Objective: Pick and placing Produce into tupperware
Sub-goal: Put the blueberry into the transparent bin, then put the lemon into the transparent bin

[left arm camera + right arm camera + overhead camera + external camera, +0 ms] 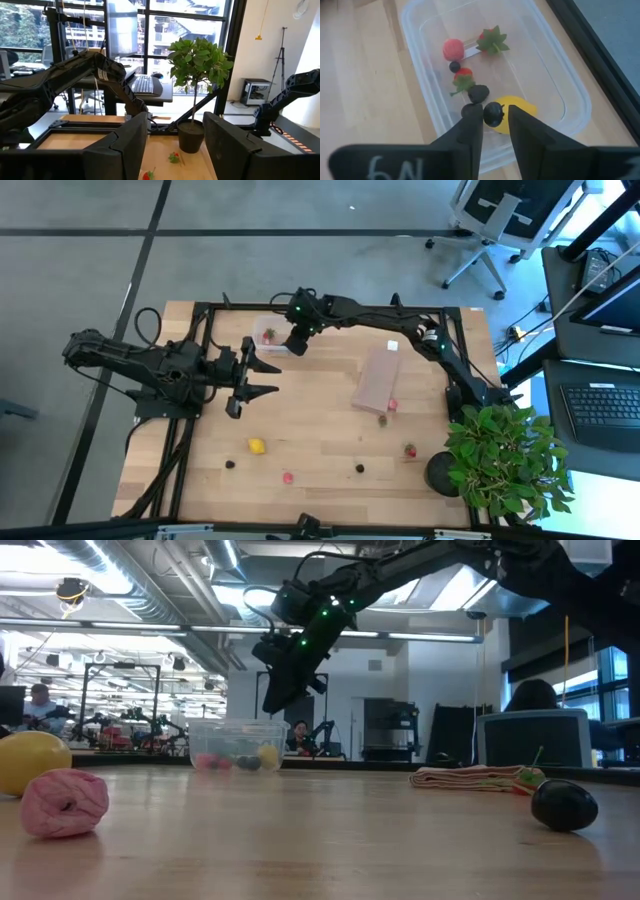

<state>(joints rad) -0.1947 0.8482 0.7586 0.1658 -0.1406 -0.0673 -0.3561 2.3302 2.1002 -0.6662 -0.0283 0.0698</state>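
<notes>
Right gripper (494,119) fingers pinch small dark round berry (493,113) over clear rectangular plastic tub (560,85), frame centre. Likely light, slick, rolls; grip across its middle. Left gripper (175,145) apart, empty.

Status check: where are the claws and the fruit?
Right claw above tupperware, dark berry between its fingers. Left claw open, waiting beside the tub. Nothing blocking.

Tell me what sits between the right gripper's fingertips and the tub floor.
In the right wrist view, a dark berry sits at the tips of the right gripper, above the clear tub; below it lie a yellow lemon piece and other fruit.
</notes>
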